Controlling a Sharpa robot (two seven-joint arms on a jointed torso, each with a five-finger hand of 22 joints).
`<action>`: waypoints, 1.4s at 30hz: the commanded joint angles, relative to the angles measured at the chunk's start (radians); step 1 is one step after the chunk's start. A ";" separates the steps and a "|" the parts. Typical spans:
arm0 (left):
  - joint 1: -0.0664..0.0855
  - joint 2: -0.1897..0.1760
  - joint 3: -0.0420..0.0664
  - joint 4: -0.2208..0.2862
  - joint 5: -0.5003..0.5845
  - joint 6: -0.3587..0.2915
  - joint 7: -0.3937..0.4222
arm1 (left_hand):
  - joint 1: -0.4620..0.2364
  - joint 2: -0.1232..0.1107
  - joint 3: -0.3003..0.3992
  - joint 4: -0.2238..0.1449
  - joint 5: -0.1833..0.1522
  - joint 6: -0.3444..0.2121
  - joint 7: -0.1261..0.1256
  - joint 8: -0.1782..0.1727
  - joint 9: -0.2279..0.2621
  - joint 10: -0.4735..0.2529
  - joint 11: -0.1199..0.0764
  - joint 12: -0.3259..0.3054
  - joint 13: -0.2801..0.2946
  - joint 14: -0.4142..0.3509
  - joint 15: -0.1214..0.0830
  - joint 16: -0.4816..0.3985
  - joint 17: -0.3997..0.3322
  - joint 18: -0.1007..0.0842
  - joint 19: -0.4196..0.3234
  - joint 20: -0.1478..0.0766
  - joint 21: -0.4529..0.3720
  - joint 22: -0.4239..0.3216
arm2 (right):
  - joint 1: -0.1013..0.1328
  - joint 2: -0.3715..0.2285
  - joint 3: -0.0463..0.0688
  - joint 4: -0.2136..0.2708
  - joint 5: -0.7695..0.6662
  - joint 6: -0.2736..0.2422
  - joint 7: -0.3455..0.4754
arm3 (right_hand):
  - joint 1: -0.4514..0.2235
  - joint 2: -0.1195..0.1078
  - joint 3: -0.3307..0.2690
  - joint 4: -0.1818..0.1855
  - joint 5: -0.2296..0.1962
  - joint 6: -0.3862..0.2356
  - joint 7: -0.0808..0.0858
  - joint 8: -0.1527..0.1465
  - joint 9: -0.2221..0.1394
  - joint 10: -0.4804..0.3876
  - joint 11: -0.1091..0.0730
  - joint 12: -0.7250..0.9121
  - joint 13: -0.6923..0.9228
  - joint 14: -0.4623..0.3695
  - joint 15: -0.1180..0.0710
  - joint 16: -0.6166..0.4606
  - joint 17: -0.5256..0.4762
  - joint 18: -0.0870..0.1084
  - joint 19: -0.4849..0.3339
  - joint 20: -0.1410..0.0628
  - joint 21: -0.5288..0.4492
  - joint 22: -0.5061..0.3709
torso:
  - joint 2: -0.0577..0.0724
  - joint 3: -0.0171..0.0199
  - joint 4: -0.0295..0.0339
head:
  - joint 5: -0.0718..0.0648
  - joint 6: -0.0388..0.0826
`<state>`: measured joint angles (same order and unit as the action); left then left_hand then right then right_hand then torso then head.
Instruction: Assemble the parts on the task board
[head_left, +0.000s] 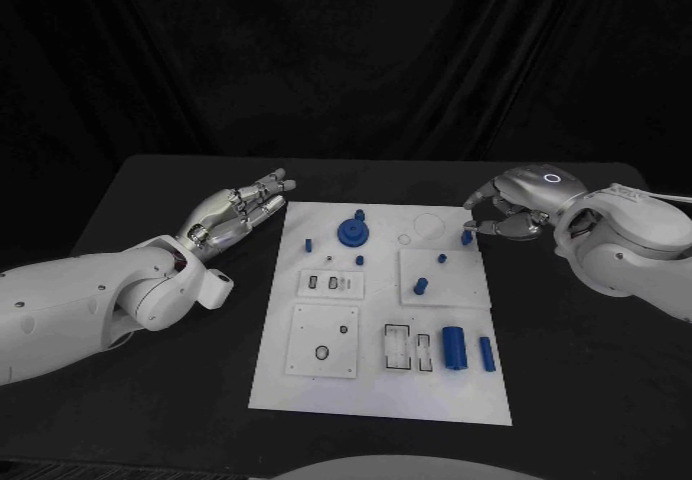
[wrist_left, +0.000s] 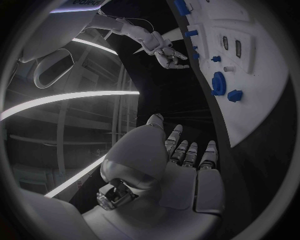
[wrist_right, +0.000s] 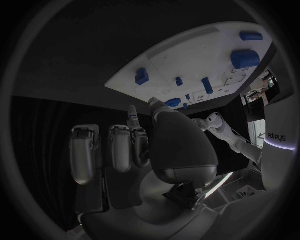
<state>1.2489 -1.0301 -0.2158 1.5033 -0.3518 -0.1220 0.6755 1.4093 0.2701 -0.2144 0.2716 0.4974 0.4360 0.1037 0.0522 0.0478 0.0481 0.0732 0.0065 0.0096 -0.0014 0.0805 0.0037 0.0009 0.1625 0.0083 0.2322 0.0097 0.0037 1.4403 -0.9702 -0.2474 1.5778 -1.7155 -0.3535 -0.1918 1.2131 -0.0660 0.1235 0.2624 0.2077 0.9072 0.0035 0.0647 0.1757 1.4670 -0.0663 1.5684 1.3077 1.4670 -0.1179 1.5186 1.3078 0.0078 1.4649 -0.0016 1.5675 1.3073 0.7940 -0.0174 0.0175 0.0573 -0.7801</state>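
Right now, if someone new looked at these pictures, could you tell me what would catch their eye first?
The white task board stands out most, bright on the black table, dotted with small blue parts, including a round blue gear near its far end. Next come the two silver hands flanking that far end: the left hand hovers with fingers stretched out, holding nothing, while the right hand curls at the board's far right corner by a small blue peg.

I see white task board (head_left: 378, 395), blue parts (head_left: 453, 347) on it, black table (head_left: 159, 400), silver hands, white arms.
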 joint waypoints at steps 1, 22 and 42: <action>0.001 0.001 0.001 0.003 0.001 0.012 0.050 | 0.009 0.000 0.005 0.001 0.007 0.006 0.001 0.005 0.001 0.002 0.005 0.004 0.002 0.001 0.007 -0.004 -0.001 0.019 -0.001 0.006 -0.003 0.001 | -0.009 -0.005 0.001 -0.003 -0.006 -0.005 -0.018 | -0.009 -0.007 -0.005 0.007 -0.019 -0.009 0.000 0.001 0.000 0.104 -0.005 0.002 0.263 0.091 -0.009 0.005 0.184 -0.008 0.106 -0.008 0.003 0.263 | 0.001 -0.0001 0.0011 | -0.001 -0.002; 0.001 -0.002 0.001 -0.005 0.001 0.017 0.042 | 0.011 0.000 0.007 0.001 0.008 -0.001 0.002 0.003 0.000 0.000 0.007 0.004 0.001 0.001 0.007 -0.004 -0.001 0.018 -0.001 0.006 -0.003 0.001 | -0.044 -0.012 0.001 -0.018 -0.006 0.016 0.000 | -0.008 -0.018 -0.009 0.015 -0.055 -0.040 -0.003 -0.001 -0.003 0.103 -0.009 -0.001 0.260 0.092 -0.016 0.010 0.189 -0.008 0.106 -0.015 0.003 0.263 | 0.000 -0.0005 -0.0015 | 0.003 -0.010; 0.000 0.002 0.001 -0.007 0.001 0.026 0.040 | 0.004 0.002 0.006 0.008 0.001 -0.005 0.005 0.002 -0.001 -0.001 0.010 0.003 0.001 0.001 0.010 -0.004 -0.001 0.018 -0.001 0.008 -0.003 0.001 | -0.059 0.007 0.001 -0.036 -0.006 0.012 0.009 | 0.026 -0.022 0.000 0.004 -0.048 -0.040 -0.009 0.006 0.000 0.101 -0.015 -0.008 0.254 0.091 -0.023 0.010 0.188 -0.008 0.106 -0.021 0.003 0.263 | -0.001 -0.0009 -0.0017 | 0.004 -0.013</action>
<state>1.2489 -1.0302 -0.2158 1.4946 -0.3519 -0.1090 0.6755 1.4093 0.2701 -0.2104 0.2758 0.5006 0.4324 0.1073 0.0521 0.0476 0.0443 0.0769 0.0065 0.0094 0.0023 0.0843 0.0037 0.0009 0.1625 0.0082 0.2322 0.0097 0.0037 1.3843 -0.9642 -0.2471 1.5433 -1.7155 -0.3433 -0.1849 1.2315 -0.0888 0.1197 0.2663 0.1570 0.8733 -0.0018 0.0647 0.1738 1.4669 -0.0734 1.5640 1.3077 1.4652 -0.1341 1.5224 1.3075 0.0078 1.4652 -0.0161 1.5675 1.3078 0.7938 -0.0179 0.0158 0.0619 -0.7920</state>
